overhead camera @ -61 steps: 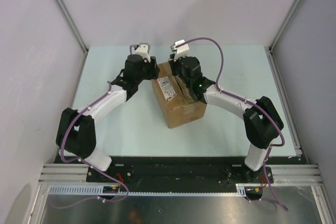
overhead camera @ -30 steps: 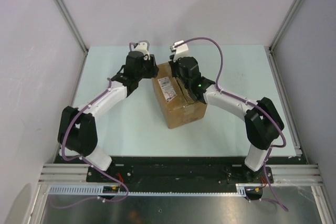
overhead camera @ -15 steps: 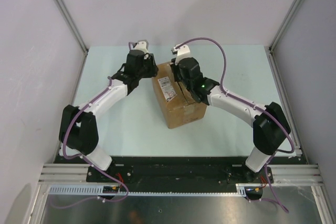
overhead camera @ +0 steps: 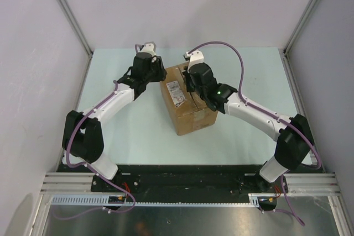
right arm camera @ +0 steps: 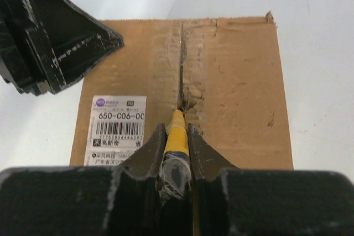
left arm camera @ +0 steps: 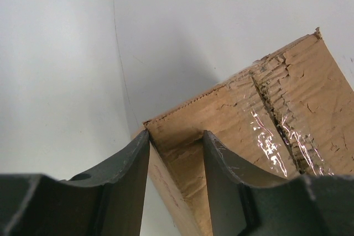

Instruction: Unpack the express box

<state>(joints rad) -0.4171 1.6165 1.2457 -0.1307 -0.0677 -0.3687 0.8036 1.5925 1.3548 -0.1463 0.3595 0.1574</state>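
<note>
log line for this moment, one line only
right gripper: shut on yellow utility knife, tip at top seam | left gripper: closed on express box corner | flaps: closed

We look down from high above and behind the arm bases onto the brown corrugated cardboard express box [overhead camera: 187, 103], which is small at mid-frame with the whole pale green table [overhead camera: 138, 131] around it. On the left wrist we sit very close to the box's far left corner, facing across its top between the fingers of the left gripper [left arm camera: 176, 136]. On the right wrist we sit close above the box's top, facing steeply down along it past the right gripper [right arm camera: 177, 131]. All three views share the box's top. Both wrist views share its torn, taped centre seam [right arm camera: 182, 64], and the right wrist view also catches the left gripper at the box's left corner.
</note>
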